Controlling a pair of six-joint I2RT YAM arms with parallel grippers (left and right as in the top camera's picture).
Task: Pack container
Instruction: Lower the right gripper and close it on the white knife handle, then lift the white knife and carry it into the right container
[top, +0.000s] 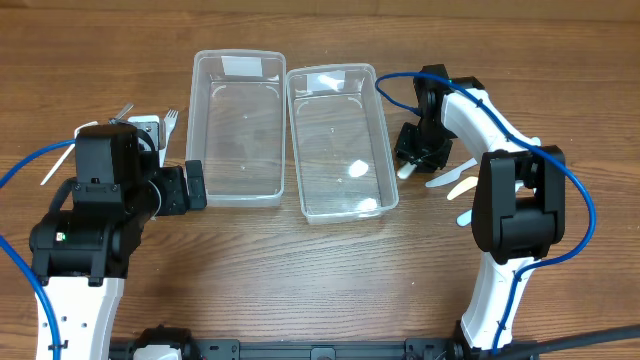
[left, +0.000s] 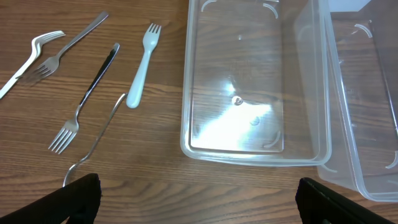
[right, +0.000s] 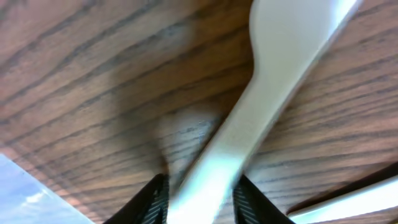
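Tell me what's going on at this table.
The right gripper is down at the table beside the right container, its fingers flanking the handle of a white plastic utensil; whether it grips yet is unclear. The left gripper hangs open beside the left container, near the forks. Both containers are empty.

bright even light, white glare on the clear container (left: 249, 74) floor, right wrist view blurred.

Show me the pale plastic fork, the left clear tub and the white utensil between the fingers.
pale plastic fork (left: 142, 68): left wrist view, mid-handle.
left clear tub (top: 238, 199): overhead view, near rim.
white utensil (right: 272, 87): right wrist view, neck.
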